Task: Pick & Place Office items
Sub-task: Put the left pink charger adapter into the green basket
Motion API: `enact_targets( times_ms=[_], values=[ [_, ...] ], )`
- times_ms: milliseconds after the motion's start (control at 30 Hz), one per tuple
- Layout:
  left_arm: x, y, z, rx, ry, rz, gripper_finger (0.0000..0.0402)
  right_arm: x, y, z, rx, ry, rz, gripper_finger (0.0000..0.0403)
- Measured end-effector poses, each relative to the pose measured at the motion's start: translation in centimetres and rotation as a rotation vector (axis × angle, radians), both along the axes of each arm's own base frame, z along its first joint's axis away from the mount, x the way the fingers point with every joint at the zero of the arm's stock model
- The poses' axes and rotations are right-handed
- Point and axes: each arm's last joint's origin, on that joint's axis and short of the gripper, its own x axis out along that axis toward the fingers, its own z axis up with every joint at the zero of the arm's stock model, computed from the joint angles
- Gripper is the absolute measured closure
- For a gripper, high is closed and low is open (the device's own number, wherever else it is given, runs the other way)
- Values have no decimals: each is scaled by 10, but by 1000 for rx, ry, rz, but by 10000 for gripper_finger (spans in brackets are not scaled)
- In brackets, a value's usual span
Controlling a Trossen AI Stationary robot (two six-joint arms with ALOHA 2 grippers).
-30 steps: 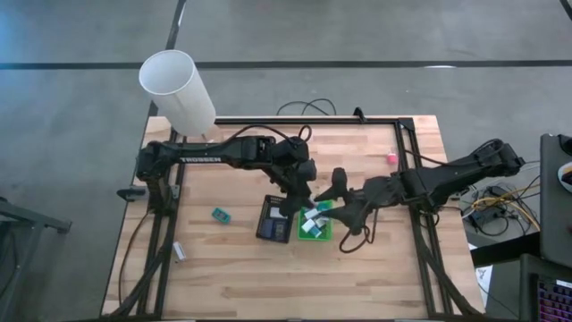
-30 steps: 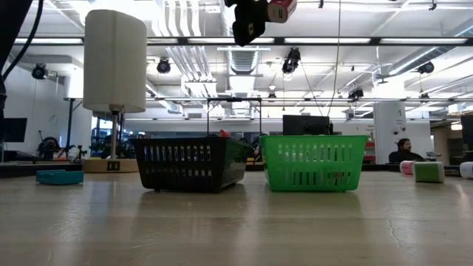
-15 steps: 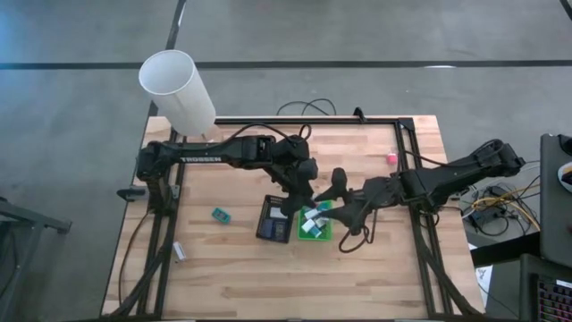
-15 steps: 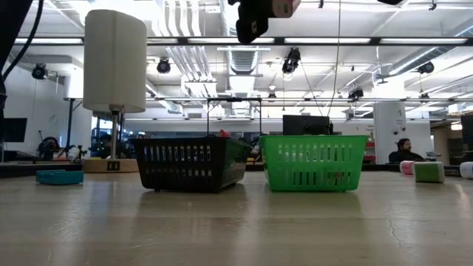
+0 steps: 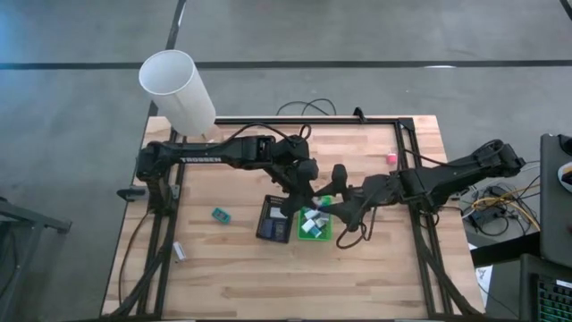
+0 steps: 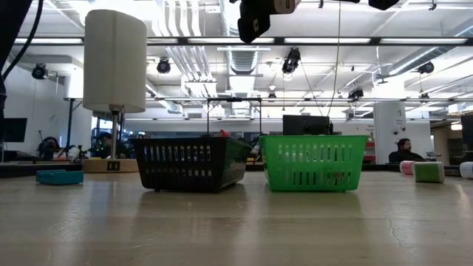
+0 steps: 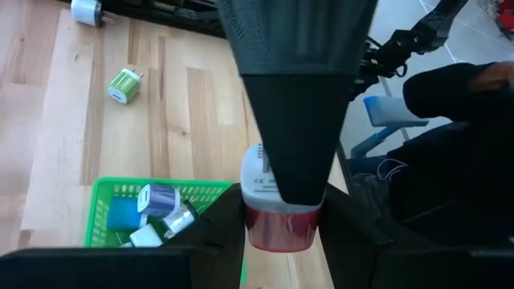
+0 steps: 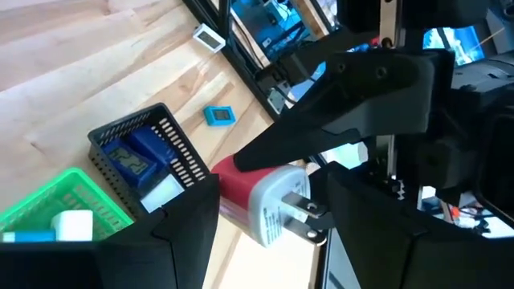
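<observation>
From above, the left gripper (image 5: 305, 191) is hanging over the green basket (image 5: 315, 225) while the right gripper (image 5: 340, 211) is creeping closer than a second ago — looking like a handoff. Left wrist: red-and-white charger (image 7: 277, 210) pinched. Right wrist: fingers half-spread around it. From above, "TROSSEN" readable on the left arm.

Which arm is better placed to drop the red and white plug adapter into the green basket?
Left: its claw already grips the adapter above the green basket.
</observation>
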Motion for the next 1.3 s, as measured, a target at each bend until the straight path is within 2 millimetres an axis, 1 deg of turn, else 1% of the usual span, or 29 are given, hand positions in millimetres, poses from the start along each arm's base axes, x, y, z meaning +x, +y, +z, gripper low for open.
enact_targets(
  times_ms=[167, 367, 500, 600, 833, 1300],
  values=[
    [1, 0, 1, -6, -18, -8, 275, 3, 1, -6, 12, 22, 1, 175],
    [2, -1, 1, -26, -27, -16, 275, 21, 5, -20, -22, 74, -3, 175],
    [-1, -1, -2, -25, 15, -11, 275, 31, 7, -21, -50, 110, 5, 175],
    [-1, -1, -2, -24, 19, -11, 275, 35, 8, -16, -40, 148, 0, 175],
    [-1, 1, -1, -24, 14, -9, 275, 36, 9, -7, -11, 209, -29, 180],
    [-4, 0, -1, -16, 42, -13, 276, 29, 6, -2, 40, 210, -52, 216]
  ],
)
